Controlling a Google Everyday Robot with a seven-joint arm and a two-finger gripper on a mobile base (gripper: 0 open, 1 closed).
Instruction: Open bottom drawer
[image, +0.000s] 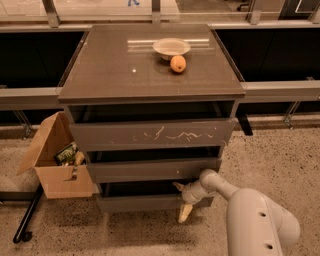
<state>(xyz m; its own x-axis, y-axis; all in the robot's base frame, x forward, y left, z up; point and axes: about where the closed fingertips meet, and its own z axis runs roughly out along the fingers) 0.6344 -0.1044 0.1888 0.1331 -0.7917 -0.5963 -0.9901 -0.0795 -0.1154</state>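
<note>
While the gripper (183, 200) sits at the bottom drawer (142, 203) front's right end: pull step, drawer looks barely out.
Fingers spread, nothing clamped; next move probably needs a straight outward pull.

Speckled terrazzo floor (280, 150), cardboard box (56, 186) beside dark cabinet (115, 75)
</note>
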